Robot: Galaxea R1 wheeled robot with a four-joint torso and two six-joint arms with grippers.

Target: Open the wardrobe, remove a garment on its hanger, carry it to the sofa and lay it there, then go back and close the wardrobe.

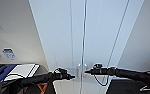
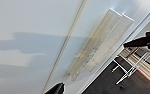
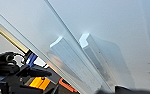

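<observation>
Head view, nearest first: left gripper (image 1: 71,77) and right gripper (image 1: 86,72) reach in from either side at about the same height. Both tips are close to the pair of handles (image 1: 82,67) on the wardrobe (image 1: 98,32). Left tip sits just left of the handles, right tip just at their right. Contact with either handle: cannot tell. Finger state of either gripper: cannot tell, tips too dark and small.

Wardrobe fills the centre. Both doors appear shut, the seam between them running straight up from the handles.

Left wrist view: one handle (image 2: 101,45) seen close as a pale bar standing off the door; a dark gripper tip (image 2: 56,89) just below it.

Right wrist view: both handles (image 3: 91,60) side by side across the seam.

Far left, on the wall: two small labels (image 1: 9,53) with blue print, possibly signage; text not legible. Below them, a white sheet (image 1: 21,71) on a dark surface.
</observation>
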